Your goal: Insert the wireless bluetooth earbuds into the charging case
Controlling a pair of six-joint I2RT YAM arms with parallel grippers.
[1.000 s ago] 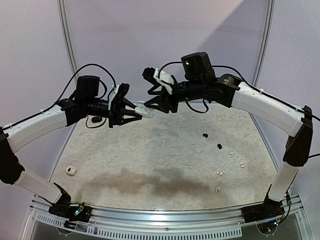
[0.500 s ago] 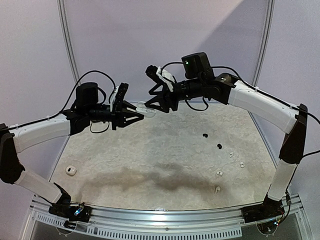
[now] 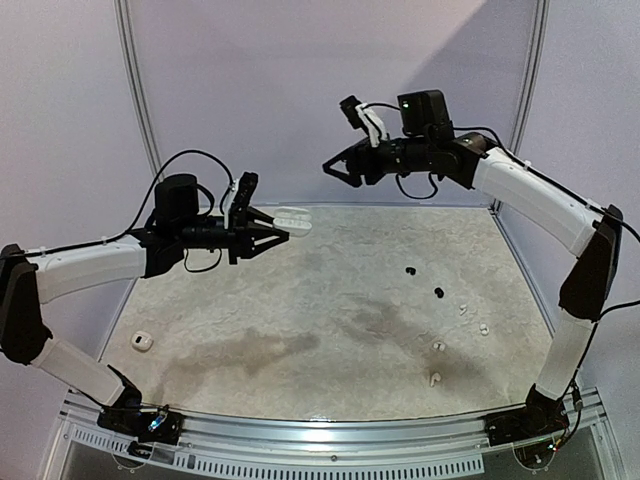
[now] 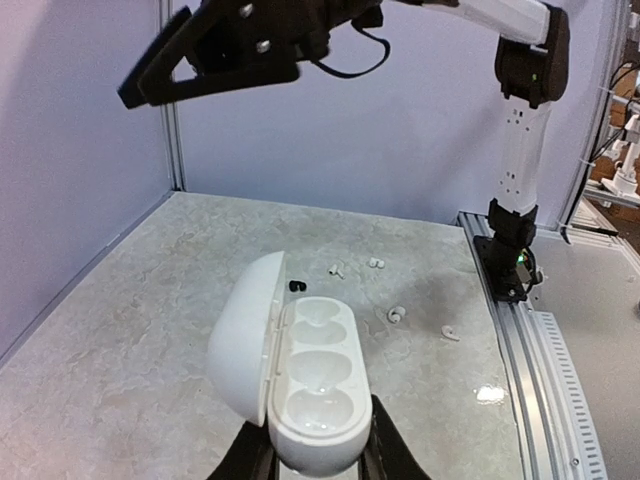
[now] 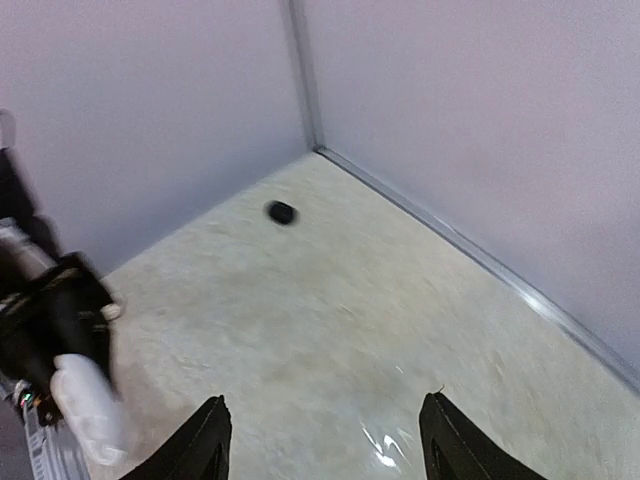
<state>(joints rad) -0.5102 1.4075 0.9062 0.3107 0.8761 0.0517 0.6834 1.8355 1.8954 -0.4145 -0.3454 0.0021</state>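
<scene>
My left gripper (image 3: pixel 272 233) (image 4: pixel 318 445) is shut on the near end of a white charging case (image 3: pixel 292 220) (image 4: pixel 318 372), held in the air over the back left of the table. Its lid (image 4: pixel 244 340) stands open to the left and its wells are empty. My right gripper (image 3: pixel 335 168) (image 5: pixel 325 400) hangs open and empty, higher up and to the right of the case. The earbuds lie on the table at the right: two black ones (image 3: pixel 409 270) (image 3: pixel 438 292) and several white ones (image 3: pixel 463 309) (image 3: pixel 483 327) (image 3: pixel 438 347) (image 4: pixel 397 315).
A second small white case (image 3: pixel 141 342) lies near the front left. A small black object (image 5: pixel 282 212) rests on the table near the back corner. Walls close the back and sides; a metal rail (image 3: pixel 320 435) runs along the front edge.
My right gripper has drawn away from the case, back and to the right, with its jaws widening. The left gripper keeps hold of the case and has shifted slightly.
</scene>
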